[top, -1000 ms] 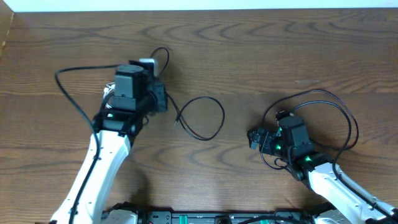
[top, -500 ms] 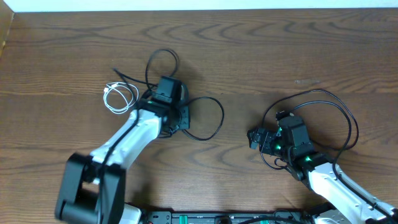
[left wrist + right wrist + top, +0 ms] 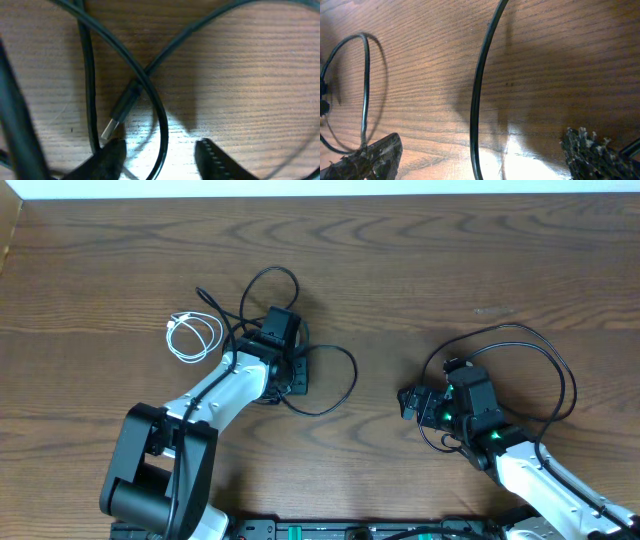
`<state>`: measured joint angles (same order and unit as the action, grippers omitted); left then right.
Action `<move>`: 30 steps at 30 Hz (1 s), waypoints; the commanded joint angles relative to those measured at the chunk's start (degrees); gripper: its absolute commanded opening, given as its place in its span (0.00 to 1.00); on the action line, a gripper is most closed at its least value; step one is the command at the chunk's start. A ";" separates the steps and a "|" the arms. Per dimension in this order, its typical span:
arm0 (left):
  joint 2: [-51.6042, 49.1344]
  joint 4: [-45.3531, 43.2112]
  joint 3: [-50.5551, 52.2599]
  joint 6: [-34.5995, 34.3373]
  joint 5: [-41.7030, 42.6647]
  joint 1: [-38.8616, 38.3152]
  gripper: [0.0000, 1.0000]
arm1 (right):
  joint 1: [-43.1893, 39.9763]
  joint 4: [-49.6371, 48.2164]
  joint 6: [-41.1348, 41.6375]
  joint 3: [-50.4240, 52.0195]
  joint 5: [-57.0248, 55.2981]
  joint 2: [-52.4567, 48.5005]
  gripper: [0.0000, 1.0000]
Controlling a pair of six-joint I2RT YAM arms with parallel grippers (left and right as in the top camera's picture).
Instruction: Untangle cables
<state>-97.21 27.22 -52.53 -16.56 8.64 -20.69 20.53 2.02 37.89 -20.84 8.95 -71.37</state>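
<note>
Left pincer [image 3: 160,152]: half open, empty.
Black cable [image 3: 164,125]: strand between fingers, plug [image 3: 120,110] just ahead.
White cable [image 3: 190,337]: aside, apart.
Risk: tightened crossing [image 3: 142,76] ahead if closed mid-strand and pulled.
Right pincer [image 3: 482,150]: wide open.

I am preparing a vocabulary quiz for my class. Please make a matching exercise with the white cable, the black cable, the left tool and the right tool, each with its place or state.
Things:
1. white cable
2. black cable
3. left tool
4. right tool

Places or states:
a. open, black plug close by
b. small coil, left of the left arm
c. open, far right side
d. loops around the left tool

Pairs: 1-b, 2-d, 3-a, 4-c
</note>
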 commanded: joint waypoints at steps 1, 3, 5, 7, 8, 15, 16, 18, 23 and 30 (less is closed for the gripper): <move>-0.09 0.42 0.37 -0.24 -1.42 -0.02 0.57 | 0.13 0.55 -0.22 0.50 -0.96 0.11 0.99; -0.09 0.42 -0.17 -0.26 -3.06 -0.02 0.58 | 0.13 0.55 -0.22 0.50 -0.96 0.11 0.99; -0.09 0.42 -0.68 -0.26 -3.39 -0.02 0.58 | 0.13 0.55 -0.22 0.50 -1.01 0.11 0.99; -0.09 0.39 -0.92 -0.26 -3.34 -0.02 0.58 | 0.13 0.55 -0.22 0.50 -1.14 0.11 0.99; -0.09 0.37 -0.98 -0.26 -3.34 -0.02 0.59 | 0.13 0.55 -0.22 0.50 -1.14 0.11 0.99; 1.25 0.39 -2.05 0.39 -3.32 -0.02 0.58 | 0.13 0.52 -0.22 0.50 -1.40 0.11 0.99; 1.70 0.37 -2.14 0.39 -3.32 -0.02 0.58 | 0.13 0.52 -0.22 0.50 -1.42 0.11 0.99; 2.89 0.37 -2.16 0.39 -3.34 -0.02 0.69 | 0.13 0.52 -0.22 0.50 -1.55 0.11 0.99; 5.99 0.33 -2.16 0.42 -3.39 -0.02 0.79 | 0.13 0.50 -0.22 0.50 -1.60 0.11 0.99; 6.23 1.86 -1.97 1.92 -4.57 -0.02 0.80 | 0.13 0.52 -0.20 0.50 -1.77 0.11 0.99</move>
<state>-91.31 28.25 -53.52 -16.16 5.85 -20.69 20.53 2.02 37.89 -20.84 8.19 -71.37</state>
